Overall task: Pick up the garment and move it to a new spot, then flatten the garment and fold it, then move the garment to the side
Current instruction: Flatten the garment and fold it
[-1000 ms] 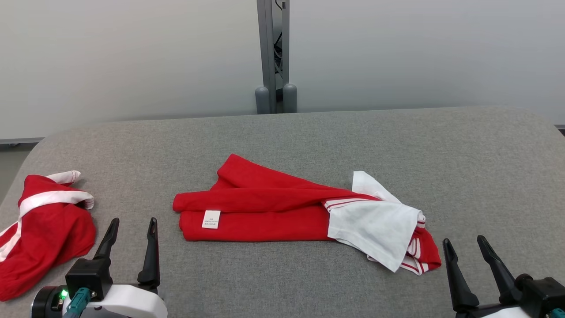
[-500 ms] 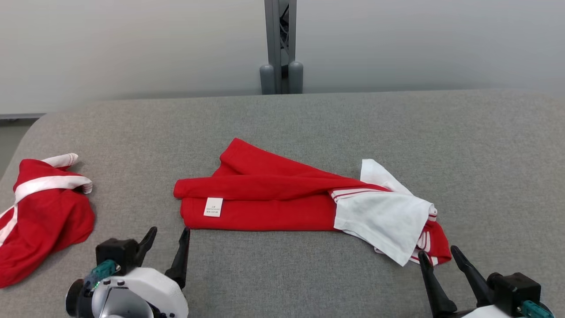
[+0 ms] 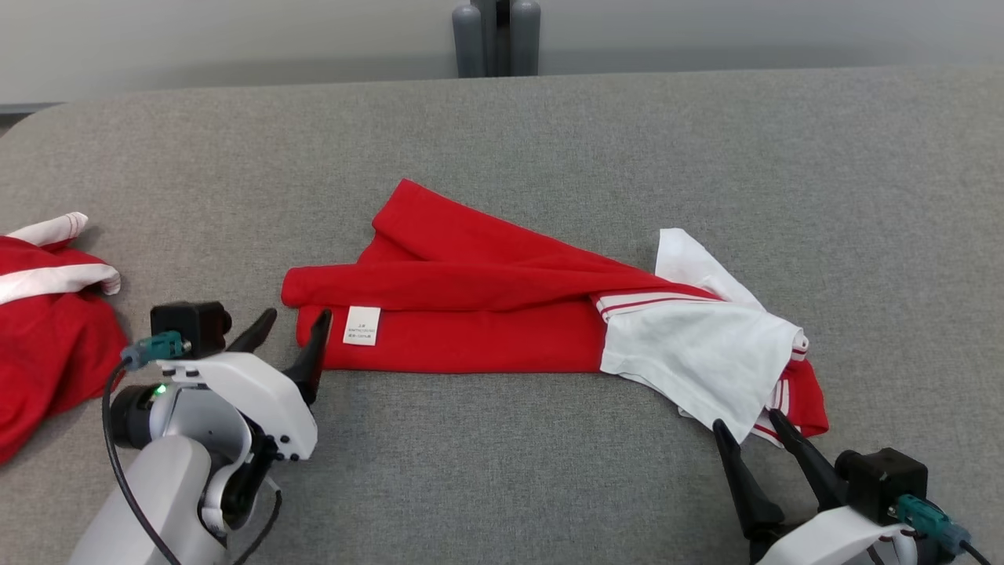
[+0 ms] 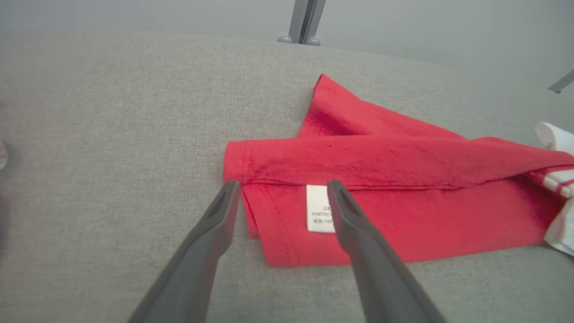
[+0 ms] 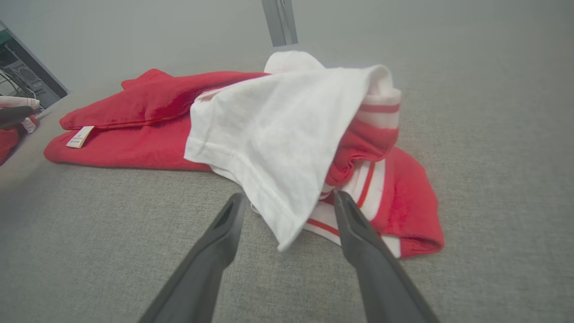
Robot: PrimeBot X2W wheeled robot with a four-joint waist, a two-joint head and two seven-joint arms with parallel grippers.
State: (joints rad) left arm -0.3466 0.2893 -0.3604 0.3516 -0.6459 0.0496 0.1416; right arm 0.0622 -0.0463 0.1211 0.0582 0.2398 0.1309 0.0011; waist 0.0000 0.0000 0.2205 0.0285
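A red garment (image 3: 471,314) with a white sleeve (image 3: 698,353) and striped trim lies loosely folded in a long strip across the middle of the grey table; a white label (image 3: 361,326) shows near its left end. My left gripper (image 3: 292,329) is open at that left end, its fingertips straddling the hem beside the label (image 4: 319,214) in the left wrist view (image 4: 280,190). My right gripper (image 3: 745,424) is open at the right end, fingers either side of the hanging white sleeve corner (image 5: 287,233) in the right wrist view. Neither holds cloth.
A second red and white garment (image 3: 47,329) lies crumpled at the table's left edge (image 3: 23,125). A grey post base (image 3: 494,31) stands behind the table's far edge. Bare grey table surface (image 3: 549,141) spreads behind the garment and in front of it.
The camera has tilted down, shifting the whole picture. Both grippers have moved forward to the garment's two ends, the left one reaching the labelled hem, the right one the white sleeve.
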